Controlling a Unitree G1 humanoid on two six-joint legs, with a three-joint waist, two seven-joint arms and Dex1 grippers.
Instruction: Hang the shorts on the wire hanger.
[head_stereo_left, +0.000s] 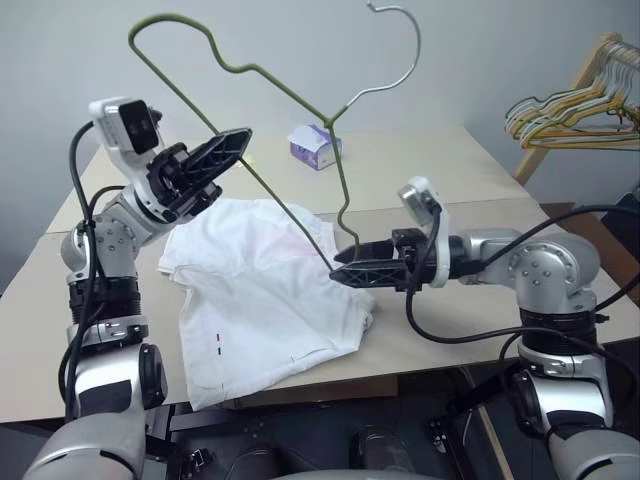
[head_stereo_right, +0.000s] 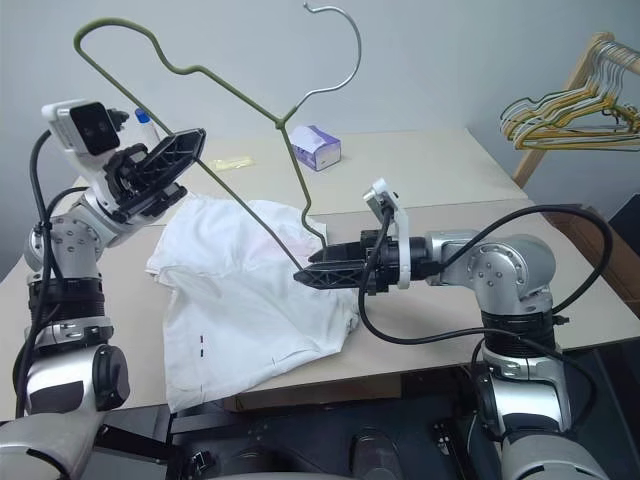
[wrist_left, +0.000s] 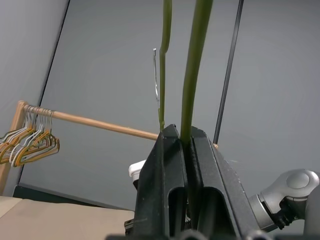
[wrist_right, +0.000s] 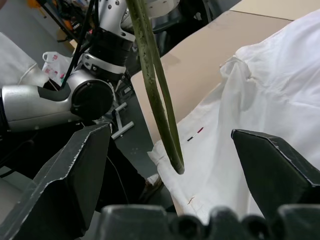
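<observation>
Surface: a light tan table (head_stereo_left: 440, 180), made of boards set edge to edge, with a seam running across behind the shorts. Wall behind is plain pale grey.

Item 1: the shorts (head_stereo_left: 265, 295), white thin fabric, lying crumpled on the near part of the table, one hem hanging over the front edge. Small red and dark marks show near the lower hem.

Item 2: the wire hanger (head_stereo_left: 250, 120), olive-green wire with a bare silver hook at the top, held tilted in the air above the table. One corner dips down to the shorts, close to the right gripper.

Item 3: left gripper (head_stereo_left: 225, 150), raised over the far left of the shorts, fingers clenched on the wire hanger; the left wrist view shows the wire pinched between both fingers.

Item 4: right gripper (head_stereo_left: 345, 272), level, pointing left over the shorts' right edge, jaws spread wide; in its wrist view the hanger's lower bend hangs between the fingers, touching neither.

Item 5: small lilac and white box (head_stereo_left: 315, 146) on the far part of the table.

Item 6: wooden rack (head_stereo_left: 600, 50) at far right, carrying a bunch of yellow and greenish hangers (head_stereo_left: 560, 115).
</observation>
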